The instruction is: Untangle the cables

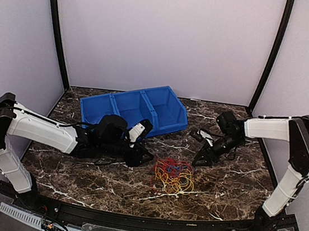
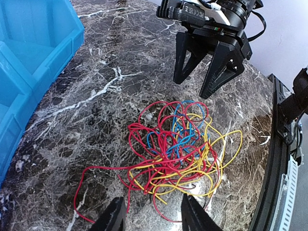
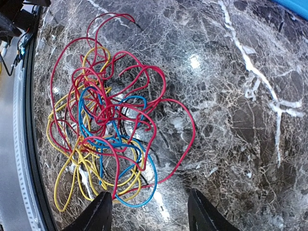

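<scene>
Flanking the cables (image 1: 174, 174) knotted on the table (image 1: 79, 177), my left gripper (image 2: 154, 219) and right gripper (image 3: 151, 214) stand spread and empty; pinching several strands at once would, I judge, tighten the knot

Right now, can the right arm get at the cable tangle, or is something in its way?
Probably yes. The right end effector hangs open just beside the tangled cables, only bare marble tabletop between them. The left end effector sits on the opposite side; the blue bin stands well clear.
</scene>
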`<state>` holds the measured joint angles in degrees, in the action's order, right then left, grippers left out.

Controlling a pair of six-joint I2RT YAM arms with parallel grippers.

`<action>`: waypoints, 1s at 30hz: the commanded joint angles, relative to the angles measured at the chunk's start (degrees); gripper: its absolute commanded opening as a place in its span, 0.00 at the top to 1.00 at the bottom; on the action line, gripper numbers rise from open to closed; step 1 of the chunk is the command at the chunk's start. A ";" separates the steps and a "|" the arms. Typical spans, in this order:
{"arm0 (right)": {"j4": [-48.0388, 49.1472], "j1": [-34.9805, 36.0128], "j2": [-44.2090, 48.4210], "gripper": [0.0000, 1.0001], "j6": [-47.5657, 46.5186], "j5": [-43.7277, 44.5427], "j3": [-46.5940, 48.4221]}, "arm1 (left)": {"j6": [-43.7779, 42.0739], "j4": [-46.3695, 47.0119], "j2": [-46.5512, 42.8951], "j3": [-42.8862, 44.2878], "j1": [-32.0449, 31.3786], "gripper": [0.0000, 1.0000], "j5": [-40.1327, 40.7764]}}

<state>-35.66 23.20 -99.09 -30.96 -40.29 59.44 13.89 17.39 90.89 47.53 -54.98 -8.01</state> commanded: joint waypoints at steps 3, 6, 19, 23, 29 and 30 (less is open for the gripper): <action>-1.94 0.79 -5.30 0.41 -0.36 -1.58 1.21 | 0.44 1.82 0.85 0.63 -1.16 0.59 -1.09; -2.14 1.17 -7.30 0.42 0.28 -1.14 2.11 | 0.44 1.70 0.89 0.64 -1.27 0.59 -0.61; -2.66 1.19 -3.93 1.00 1.06 0.88 3.27 | 1.29 3.12 0.83 -0.24 -1.70 0.60 -0.73; -6.89 1.21 1.46 1.00 -0.19 5.91 5.84 | 0.41 3.70 0.10 -0.32 -1.87 0.59 -1.06; -14.15 3.17 11.73 1.00 -2.47 7.62 13.86 | -1.10 9.27 -2.24 -0.61 -2.01 0.58 -0.68; -14.85 3.92 12.87 1.00 -2.60 7.28 15.22 | -0.95 9.96 -2.36 -0.29 -2.05 0.57 0.12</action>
<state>-45.12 24.64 -91.94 -31.53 -33.58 68.88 13.91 21.74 91.79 47.51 -56.55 -8.54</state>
